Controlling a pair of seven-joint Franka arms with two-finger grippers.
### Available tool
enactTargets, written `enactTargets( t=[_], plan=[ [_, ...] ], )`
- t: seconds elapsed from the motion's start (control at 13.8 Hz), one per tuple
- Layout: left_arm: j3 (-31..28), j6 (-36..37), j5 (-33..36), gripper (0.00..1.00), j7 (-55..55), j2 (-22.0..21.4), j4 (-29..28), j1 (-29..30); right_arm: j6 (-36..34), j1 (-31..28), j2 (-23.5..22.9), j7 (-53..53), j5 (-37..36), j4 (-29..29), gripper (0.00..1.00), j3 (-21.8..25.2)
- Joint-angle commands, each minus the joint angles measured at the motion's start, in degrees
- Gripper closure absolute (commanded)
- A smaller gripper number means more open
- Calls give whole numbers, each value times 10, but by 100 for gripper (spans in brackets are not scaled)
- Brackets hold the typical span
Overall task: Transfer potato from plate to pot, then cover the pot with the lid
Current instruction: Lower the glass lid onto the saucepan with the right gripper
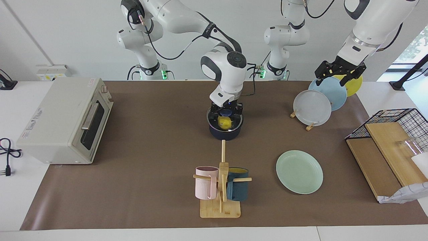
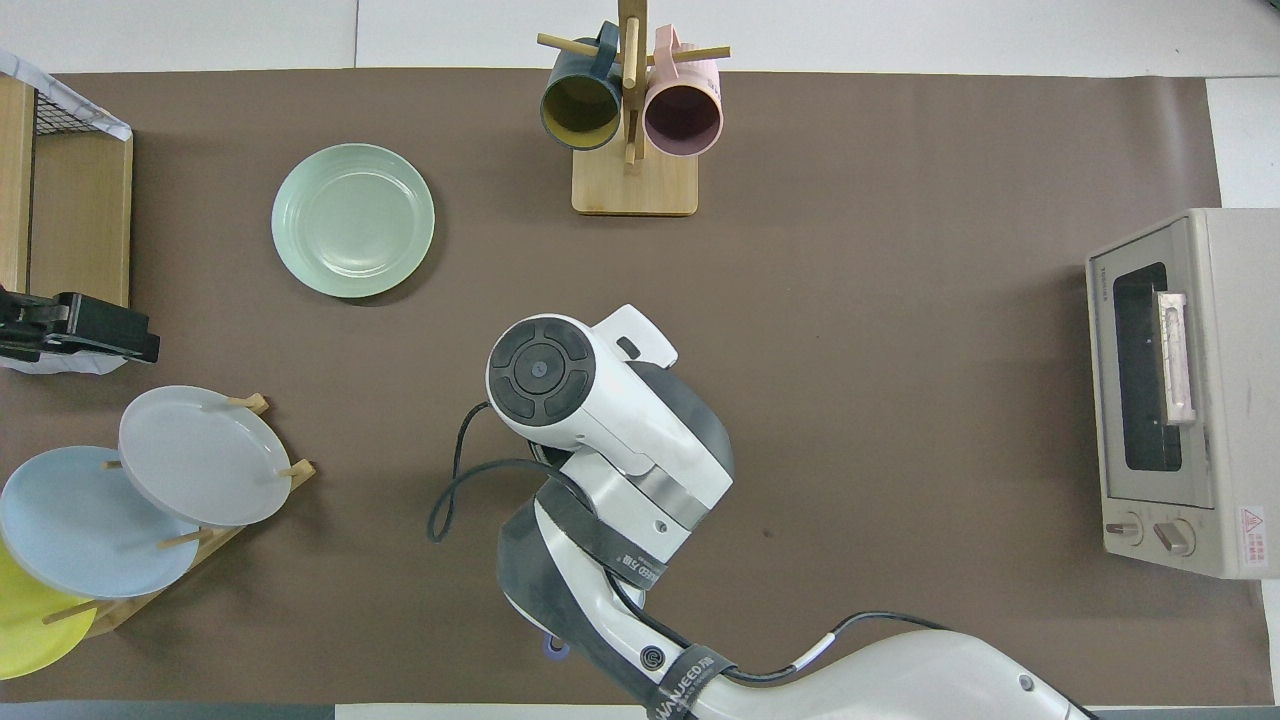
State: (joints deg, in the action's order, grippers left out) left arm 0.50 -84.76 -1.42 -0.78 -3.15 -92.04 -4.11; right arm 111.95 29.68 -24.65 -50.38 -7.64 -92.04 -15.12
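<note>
The dark navy pot (image 1: 224, 135) stands mid-table, nearer the robots than the mug tree. Only its handle's end (image 2: 556, 645) shows in the overhead view, under the right arm. The yellow potato (image 1: 224, 123) lies inside the pot, seen through the glass lid (image 1: 236, 121). My right gripper (image 1: 226, 112) is shut on the lid's blue knob and holds the lid over the pot's mouth. I cannot tell whether the lid touches the rim. The mint-green plate (image 1: 299, 171) (image 2: 352, 220) lies bare. My left gripper (image 1: 334, 77) (image 2: 100, 335) hangs open over the upright plates.
A toaster oven (image 1: 65, 120) sits at the right arm's end. A wooden mug tree (image 1: 220, 187) holds a pink and a teal mug. A rack of upright plates (image 1: 312, 107) and a wire basket with wooden boards (image 1: 388, 134) stand at the left arm's end.
</note>
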Motion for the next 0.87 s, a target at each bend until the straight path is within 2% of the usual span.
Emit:
enactTargets(
  t=[0.0, 0.36, 0.8],
  plan=[
    [0, 7, -1, 0, -1, 7, 11, 0, 2, -1, 9, -17, 5, -10, 100, -3],
    [2, 6, 3, 0, 24, 6, 9, 0, 13, -2, 8, -26, 5, -11, 100, -3],
    [4, 6, 4, 0, 23, -3, 5, 5, 51, -3, 16, -31, 5, -46, 100, -3]
  ],
)
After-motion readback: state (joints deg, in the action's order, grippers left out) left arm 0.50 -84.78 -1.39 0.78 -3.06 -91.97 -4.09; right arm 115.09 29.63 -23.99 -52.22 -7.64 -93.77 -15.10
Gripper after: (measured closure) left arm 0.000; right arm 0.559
